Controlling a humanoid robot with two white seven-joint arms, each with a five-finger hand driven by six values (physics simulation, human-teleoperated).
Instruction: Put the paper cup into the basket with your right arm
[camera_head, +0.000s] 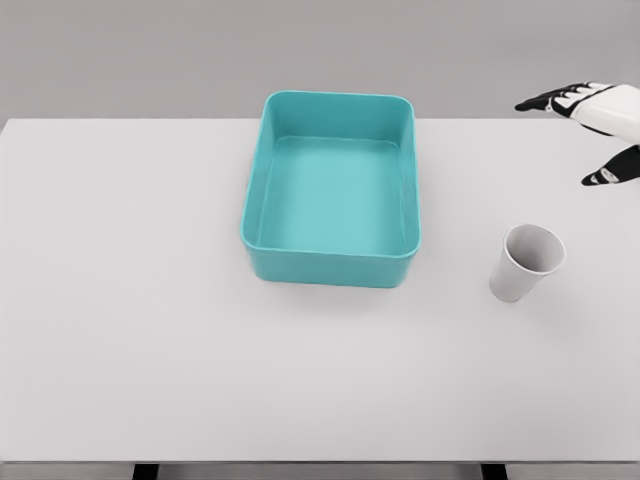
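Note:
A white paper cup (525, 262) stands upright on the white table (140, 330), right of centre. A teal rectangular basket (333, 190) with nothing inside it sits in the middle of the table, left of the cup. My right hand (590, 135) enters at the right edge, above and to the right of the cup and well apart from it. Its black-tipped fingers (545, 101) are spread and hold nothing. The left arm is out of view.
The table's far edge runs just behind the basket, with a grey wall beyond. The front edge lies along the bottom of the view.

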